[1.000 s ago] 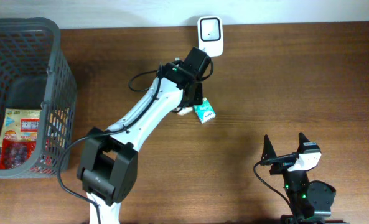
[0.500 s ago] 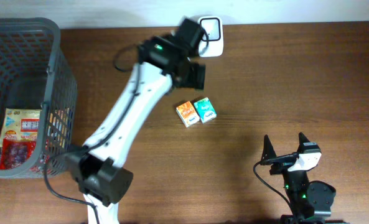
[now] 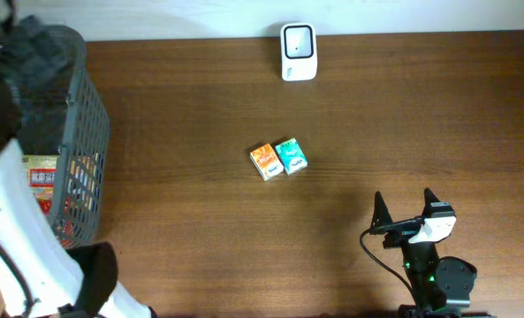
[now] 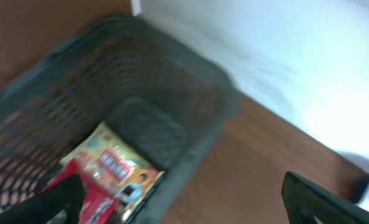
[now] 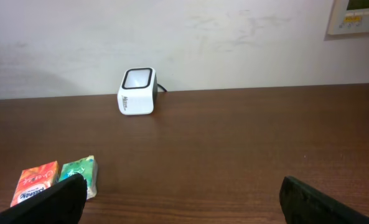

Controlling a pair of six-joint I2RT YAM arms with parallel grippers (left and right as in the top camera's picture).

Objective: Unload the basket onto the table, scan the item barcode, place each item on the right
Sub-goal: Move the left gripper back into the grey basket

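The white barcode scanner [image 3: 298, 51] stands at the table's far edge and also shows in the right wrist view [image 5: 137, 91]. An orange box [image 3: 264, 162] and a green box [image 3: 291, 155] lie side by side mid-table, apart from both grippers. My left gripper [image 4: 184, 208] is open and empty, hovering over the grey basket [image 4: 172, 50]. A red and yellow snack packet [image 4: 109, 171] lies in the basket. My right gripper [image 5: 181, 202] stands open and empty near the front right, facing the scanner, with the boxes [image 5: 35, 182] to its left.
The basket [image 3: 94, 106] fills the table's left end, with a snack packet [image 3: 42, 177] showing inside. My left arm's white link [image 3: 14, 238] runs along the left edge over it. The right arm's base [image 3: 438, 274] sits at the front right.
My left gripper opened. The arm then swung left from the scanner to above the basket. The right arm has not moved.
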